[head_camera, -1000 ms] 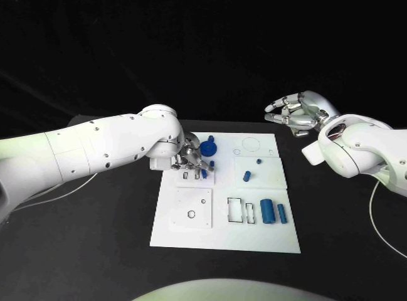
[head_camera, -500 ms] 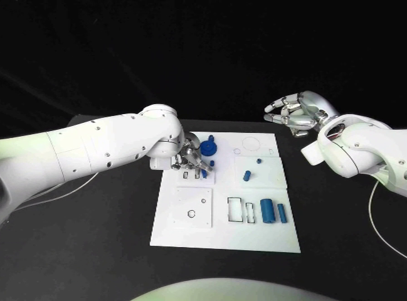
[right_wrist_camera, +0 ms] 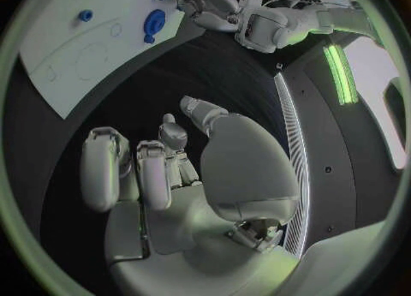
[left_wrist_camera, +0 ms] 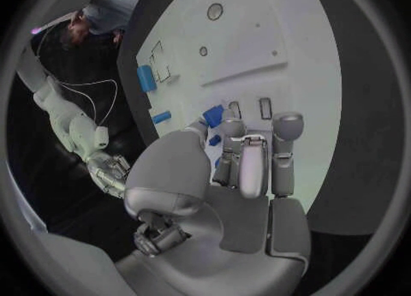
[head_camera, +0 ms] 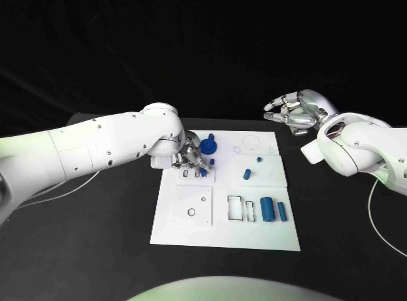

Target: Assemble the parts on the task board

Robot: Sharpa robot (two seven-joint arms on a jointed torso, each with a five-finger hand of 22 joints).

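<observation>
Evidently the step in hand is the seating of a small blue part point(left_wrist_camera: 213, 115) into the upper-left block of the task board point(head_camera: 223, 235). The left hand point(head_camera: 189, 158) hangs low over that block, fingers pointing down; in the left wrist view the thumb and a neighbouring finger close on the small blue piece, which sits just beside two narrow rectangular slots point(left_wrist_camera: 264, 107) in the white plate. I judge the piece pinched, not merely touched, though the contact itself is partly hidden behind the thumb.

Just beyond the left hand stands the larger blue round part point(head_camera: 207, 148), already on the board. Other parts wait untouched: a short blue peg point(head_camera: 246, 175) in the upper-right panel, a small blue stud point(head_camera: 258, 160) near it, and two blue cylinders point(head_camera: 274, 211) lying side by side beside the rectangular cut-outs lower down.

The right hand point(head_camera: 295, 111) is held up off the table, well apart from the board beyond its far right corner, fingers loosely curled and parted, with nothing in them (the right wrist view shows a bare palm).

Next, I think, the pinched piece needs to be lined up with its slot and pressed straight down; a tilt would probably jam it at the slot's edge. Most of the assembly seems yet to be done.
</observation>
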